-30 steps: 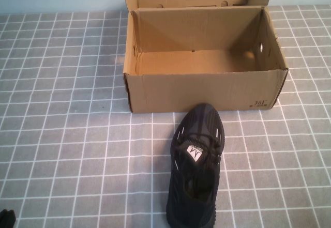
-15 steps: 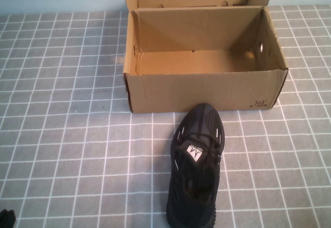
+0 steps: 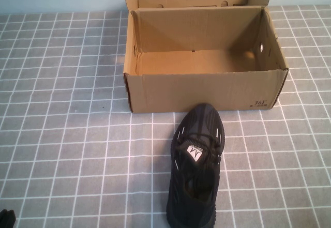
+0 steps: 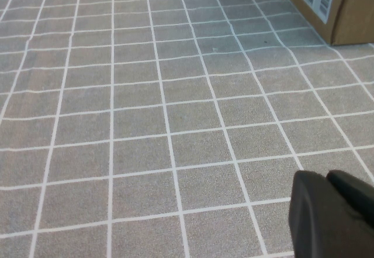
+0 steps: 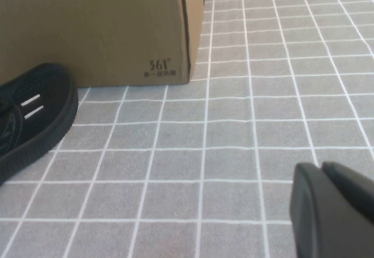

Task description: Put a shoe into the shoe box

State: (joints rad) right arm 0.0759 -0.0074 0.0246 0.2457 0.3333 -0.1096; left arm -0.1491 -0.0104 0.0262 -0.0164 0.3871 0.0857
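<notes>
high: shoe [image 3: 196, 166] lay on desk [image 3: 67, 135], toe touching or just short of empty shoe box [image 3: 207, 91], nothing grasped yet | left wrist: my left tool [image 4: 336, 214] sat closed, parked, box corner far ahead | right wrist: my right tool [image 5: 333, 208] sat closed, shoe ahead and aside; I judged it must open and reach the shoe.

one shoe [image 3: 196, 163], one shoe box [image 3: 204, 91]

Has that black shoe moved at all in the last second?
No. The black sneaker lies where it was, toe just short of the cardboard shoe box. Left gripper and right gripper hang low over the table, away from it.
</notes>
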